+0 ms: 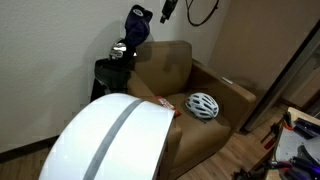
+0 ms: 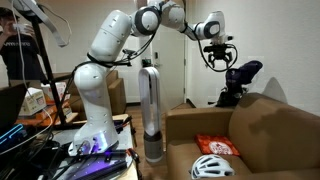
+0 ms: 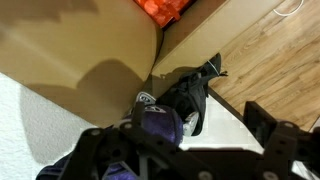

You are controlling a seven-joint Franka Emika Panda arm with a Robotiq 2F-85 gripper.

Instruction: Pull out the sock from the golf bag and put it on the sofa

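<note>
The black golf bag (image 1: 110, 72) stands upright behind the tan-brown sofa (image 1: 165, 70), with silvery club heads and a dark blue head cover (image 1: 137, 25) at its top. It also shows in the other exterior view (image 2: 236, 92) and from above in the wrist view (image 3: 190, 90). My gripper (image 2: 218, 52) is open and empty. It hangs in the air just above the head cover (image 2: 246, 70), apart from it. In the wrist view the head cover (image 3: 160, 124) lies mostly under the left finger. The sock is this head cover and shows in every view.
A white bicycle helmet (image 1: 203, 105) and an orange packet (image 2: 217, 145) lie on the sofa seat. A big white domed object with a grey stripe (image 1: 110, 145) fills the foreground. A tall grey tower appliance (image 2: 151, 110) stands beside the sofa. The wood floor (image 3: 270, 60) lies next to the bag.
</note>
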